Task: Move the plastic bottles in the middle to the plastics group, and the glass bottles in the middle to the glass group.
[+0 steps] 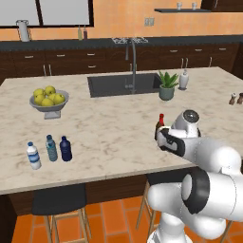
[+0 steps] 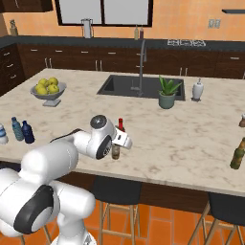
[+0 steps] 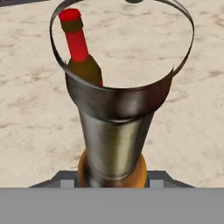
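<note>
Marble tabletop (image 1: 118,128) of the kitchen island carries everything you need here. Your end effector (image 1: 162,137) sits low at the near edge, fingers close by the brown glass bottle (image 1: 160,122): hand view puts its body at upper left, beyond a metallic cylinder, red cap pointing away from the cam, and the right base view shows the hand right by it w/ cap (image 2: 121,122) poking up above. Bottle's long axis is upright, base on or just off the marble, can't tell which.

Key relation for the next move: the glass group (image 1: 236,98), the green-brown bottle, lies well off to your right, near the tabletop's front edge. So, by my read, the carry goes right, along the near edge, keeping the bottle vertical. Nothing stands betw. the brown bottle and that group, as far as the right base view shows.

Opposite way, far left near the front edge: navy bottle (image 1: 66,148) stands just beside the teal water bottle (image 1: 51,148) and the clear one (image 1: 33,155), so it looks already w/ the plastics.

Labels: clear bottle has a white band, no readable txt. No brand or writing legible on the brown bottle.
</note>
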{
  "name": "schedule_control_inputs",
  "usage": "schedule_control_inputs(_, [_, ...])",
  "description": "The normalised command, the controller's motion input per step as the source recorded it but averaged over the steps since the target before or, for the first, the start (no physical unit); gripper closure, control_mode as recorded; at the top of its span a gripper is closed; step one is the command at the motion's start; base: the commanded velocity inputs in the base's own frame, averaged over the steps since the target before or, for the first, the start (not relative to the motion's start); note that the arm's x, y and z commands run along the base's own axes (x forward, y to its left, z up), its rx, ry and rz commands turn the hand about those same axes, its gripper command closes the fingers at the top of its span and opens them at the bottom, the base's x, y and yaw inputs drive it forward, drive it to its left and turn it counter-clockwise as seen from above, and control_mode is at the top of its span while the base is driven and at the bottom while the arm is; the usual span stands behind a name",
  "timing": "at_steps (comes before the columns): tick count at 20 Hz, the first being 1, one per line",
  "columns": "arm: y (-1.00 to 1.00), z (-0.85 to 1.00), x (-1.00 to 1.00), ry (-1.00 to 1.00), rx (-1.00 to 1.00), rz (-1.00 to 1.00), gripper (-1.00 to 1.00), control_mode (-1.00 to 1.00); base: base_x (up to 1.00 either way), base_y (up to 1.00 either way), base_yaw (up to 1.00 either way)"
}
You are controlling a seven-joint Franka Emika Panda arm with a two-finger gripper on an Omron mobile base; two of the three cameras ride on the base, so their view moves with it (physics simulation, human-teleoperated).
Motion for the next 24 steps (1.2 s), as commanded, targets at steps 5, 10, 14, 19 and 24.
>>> schedule_control_inputs(5, [-0.53,0.60,0.00,0.00,-0.02,0.00,1.00,-1.00,0.00,0.00,0.00])
schedule_control_inputs(10, [-0.70,0.30,0.00,0.00,0.00,-0.01,1.00,-1.00,0.00,0.00,0.00])
schedule_control_inputs(14, [-0.72,0.00,0.00,0.00,-0.03,-0.03,1.00,-1.00,0.00,0.00,0.00])
schedule_control_inputs(19, [-0.75,0.00,0.02,0.00,-0.07,-0.05,1.00,-1.00,0.00,0.00,0.00])
schedule_control_inputs(24, [-0.79,0.00,0.04,0.00,-0.01,-0.07,1.00,-1.00,0.00,0.00,0.00])
